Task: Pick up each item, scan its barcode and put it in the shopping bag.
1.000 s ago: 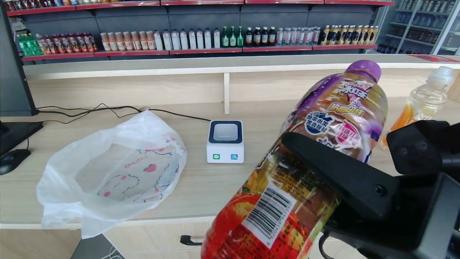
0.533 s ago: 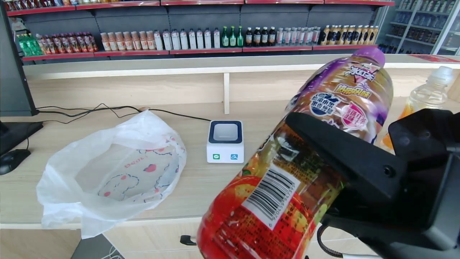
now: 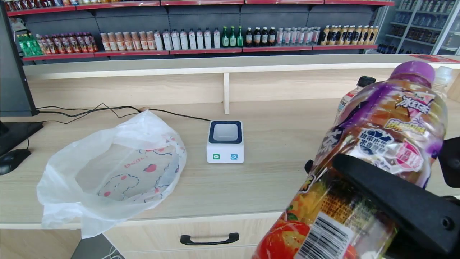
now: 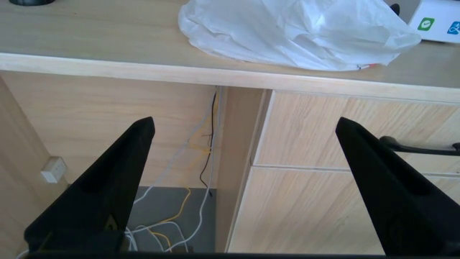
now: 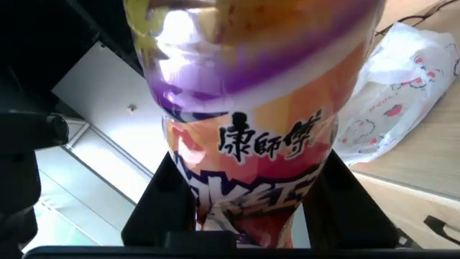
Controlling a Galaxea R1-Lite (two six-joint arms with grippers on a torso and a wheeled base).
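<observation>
A big tea bottle [image 3: 377, 151] with a purple cap and an orange-red label hangs tilted, high over the counter's right front, barcode facing me. My right gripper [image 3: 323, 164] is shut on its middle, one black finger [image 3: 395, 201] across the label. The right wrist view looks along the bottle [image 5: 251, 108], which is clamped in the right gripper [image 5: 251, 216]. The white scanner [image 3: 225, 141] sits mid-counter, left of the bottle. The open shopping bag [image 3: 111, 172] lies on the left. My left gripper [image 4: 244, 128] hangs open below the counter edge, under the bag [image 4: 287, 32].
A black-capped bottle [image 3: 354, 91] and a white-capped bottle [image 3: 442, 77] stand at the right behind the held one. A monitor [image 3: 14, 64] and mouse [image 3: 12, 160] occupy the far left. Cables run behind the bag. A drawer handle [image 3: 209, 239] sits below the counter front.
The right gripper has carried the bottle rightward and lower in the head view, away from the scanner, uncovering the drawer handle and the black-capped bottle. Bag and scanner have not moved.
</observation>
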